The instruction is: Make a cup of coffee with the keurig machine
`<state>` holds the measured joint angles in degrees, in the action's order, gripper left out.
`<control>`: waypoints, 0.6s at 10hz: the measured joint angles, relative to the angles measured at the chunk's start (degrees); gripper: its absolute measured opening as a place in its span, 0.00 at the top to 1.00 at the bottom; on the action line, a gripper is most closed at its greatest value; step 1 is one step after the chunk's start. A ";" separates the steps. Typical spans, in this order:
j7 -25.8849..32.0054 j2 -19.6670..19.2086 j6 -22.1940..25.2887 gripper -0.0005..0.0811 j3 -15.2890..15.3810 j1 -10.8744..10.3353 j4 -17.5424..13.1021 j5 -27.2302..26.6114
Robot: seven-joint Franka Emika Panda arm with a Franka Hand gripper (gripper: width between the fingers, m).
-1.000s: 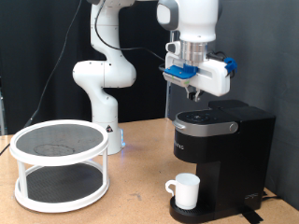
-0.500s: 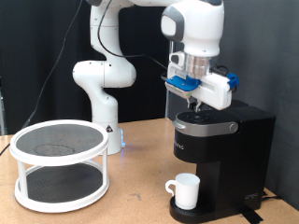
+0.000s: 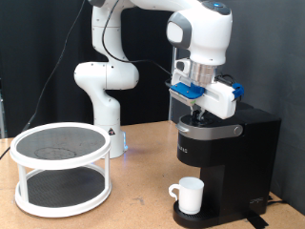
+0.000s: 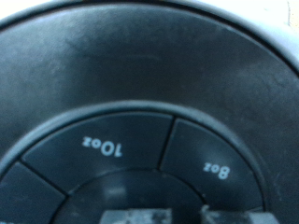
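Note:
The black keurig machine [image 3: 232, 153] stands at the exterior view's right. The white cup [image 3: 189, 195] sits on its drip base under the spout, handle to the exterior view's left. My gripper [image 3: 200, 114] points straight down with its fingers together, tips at the machine's silver-ringed top panel. It holds nothing. The wrist view is filled by the machine's round top [image 4: 149, 65], with the "10oz" [image 4: 101, 147] and "8oz" [image 4: 217, 168] buttons very close; blurred fingertips [image 4: 126, 217] show at the frame's edge.
A white two-tier round rack [image 3: 59, 167] with dark mesh shelves stands at the exterior view's left. The arm's white base [image 3: 103, 91] rises behind it. A dark curtain closes off the back.
My gripper has come down from above the machine until its tips reach the top panel. The cup has not moved.

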<state>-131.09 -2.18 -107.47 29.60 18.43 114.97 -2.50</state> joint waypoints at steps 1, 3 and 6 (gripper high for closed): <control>-0.02 0.00 0.00 0.99 0.00 0.00 0.00 0.01; 1.62 0.19 0.00 0.99 -0.04 0.17 0.08 -1.35; 8.72 2.68 0.00 0.99 -0.98 0.97 1.37 -6.98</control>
<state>-122.37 0.50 -107.47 28.62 19.40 116.34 -9.48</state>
